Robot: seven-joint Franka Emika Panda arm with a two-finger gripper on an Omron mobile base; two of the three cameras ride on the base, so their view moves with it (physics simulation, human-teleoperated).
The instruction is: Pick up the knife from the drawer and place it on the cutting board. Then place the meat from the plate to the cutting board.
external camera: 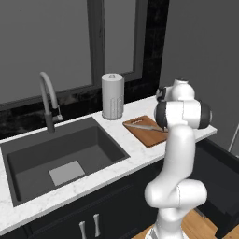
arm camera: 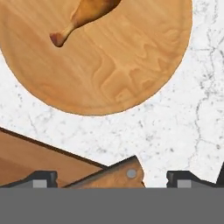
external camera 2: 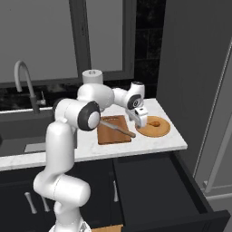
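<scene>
My gripper hung just above the marble counter with its two dark fingertips spread wide apart and nothing held between them; in the hand view the tips stood at about 7 and 5 o'clock. Between them, at 6 o'clock, the riveted wooden end of the knife handle poked up, lying loose and touched by neither finger. From there the handle ran back toward 8 o'clock onto the cutting board, whose reddish-brown corner filled the lower left. Past a strip of bare counter, toward 12 o'clock, lay the round plate, and on it, up at 11 o'clock near the top edge, the meat, a drumstick-shaped piece with its thin end pointing toward 8 o'clock, well apart from my fingers. In the right base view my gripper hovered over the gap between the cutting board and the plate, with the knife lying diagonally across the board, its handle end at 4 o'clock overhanging the board's edge, and the meat sitting just beyond my hand at 3 o'clock. Below the counter, at 6 o'clock, the drawer stood pulled out. In the left base view the knife lay on the cutting board, a paper towel roll stood at 10 o'clock from it, and the sink lay farther out at 9 o'clock.
</scene>
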